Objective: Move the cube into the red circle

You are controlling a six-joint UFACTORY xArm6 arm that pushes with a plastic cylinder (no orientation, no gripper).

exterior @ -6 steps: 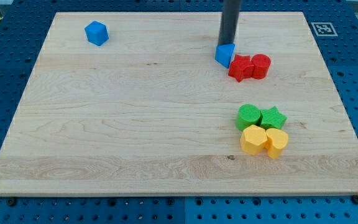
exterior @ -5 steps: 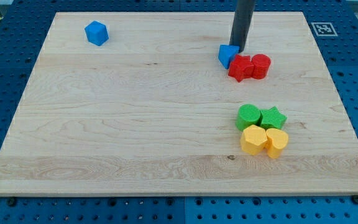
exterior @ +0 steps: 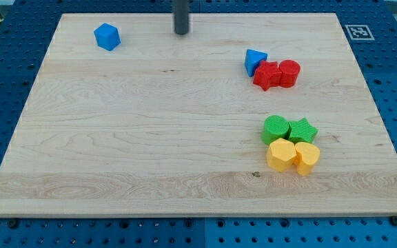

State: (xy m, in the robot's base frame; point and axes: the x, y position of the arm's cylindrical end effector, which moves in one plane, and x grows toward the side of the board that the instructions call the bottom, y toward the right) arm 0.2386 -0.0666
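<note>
Rod is ending in my tip point(exterior: 181, 32), no fingers on this rig, so nothing is opening or closing and nothing is being held; tip is touching no block. It is sitting on the table point(exterior: 143, 138) near the view's top edge. Blue cube point(exterior: 107, 36) is lying well off to the view's left of the tip, about level with it, clear gap between. Red cylinder point(exterior: 289, 72), the task's circle as I read it, is lying far to the view's right and a bit toward the view's bottom from the tip, with a red star-like block point(exterior: 267, 75) touching it and a blue triangular block point(exterior: 255, 61) touching that one.

Progress: judging as not begun, cube is sitting wide apart from the red cylinder, whole push across the table is remaining.

Further down-right of the tip: green cylinder point(exterior: 276, 129), green star point(exterior: 302, 129), yellow hexagon-ish block point(exterior: 280, 153), yellow heart-ish block point(exterior: 307, 157), all clustered, touching.

Blocks are looking smooth, matte plastic. Table is pale wood, visible grain, smooth.
</note>
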